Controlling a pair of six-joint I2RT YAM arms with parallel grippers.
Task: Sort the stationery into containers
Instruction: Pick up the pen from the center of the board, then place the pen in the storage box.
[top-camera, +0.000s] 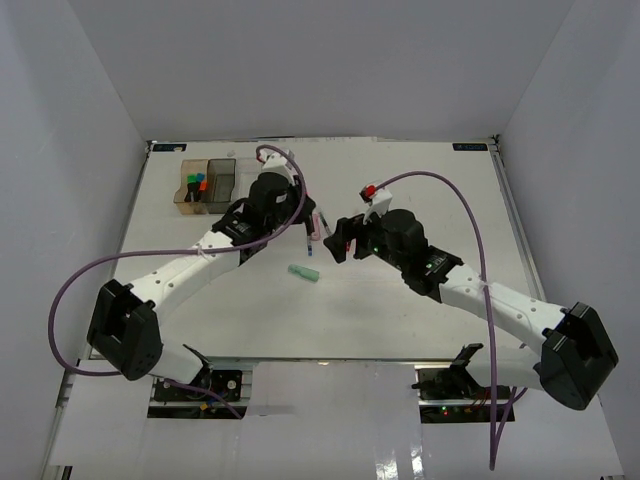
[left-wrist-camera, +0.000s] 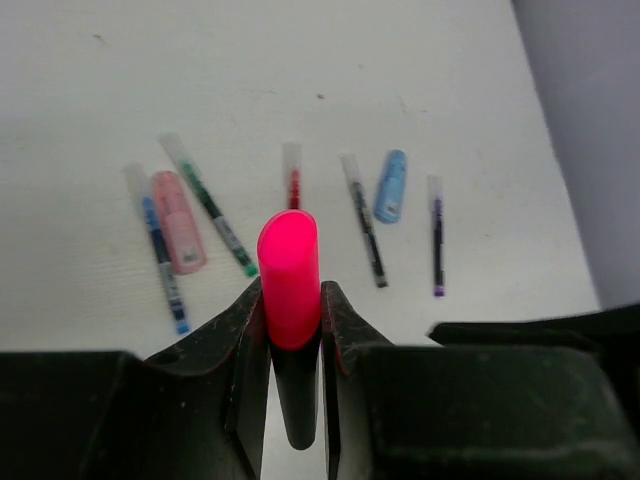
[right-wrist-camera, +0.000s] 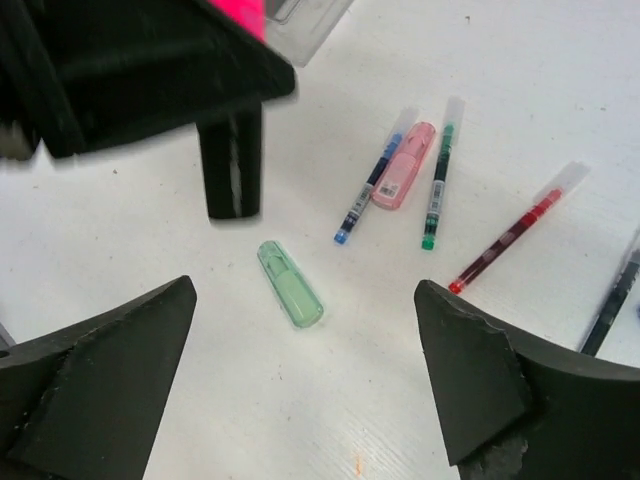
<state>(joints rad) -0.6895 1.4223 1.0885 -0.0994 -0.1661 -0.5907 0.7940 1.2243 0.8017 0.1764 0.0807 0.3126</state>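
A: So, how far is the sorting?

B: Not far, I think. A few markers with green, blue and orange caps lie in the amber bin, at the far left of the table. The grey bin just beside it looks empty, but I cannot tell for sure.

A: And the claws?

B: The left claw is narrow and grips the pink marker by its black body, over the middle of the table. The right claw stands wide with nothing in it, just to the right.

A: What is left?

B: Most things. The blue pen, pink piece, green pen, red pen, black pen, blue piece and purple pen lie loose in the middle. The mint piece lies alone, a little nearer.

A: Does anything stand in the way?

B: The two claws are near each other, so one could bump the other. Also the left arm covers the right end of the bins, and I cannot see what is there.
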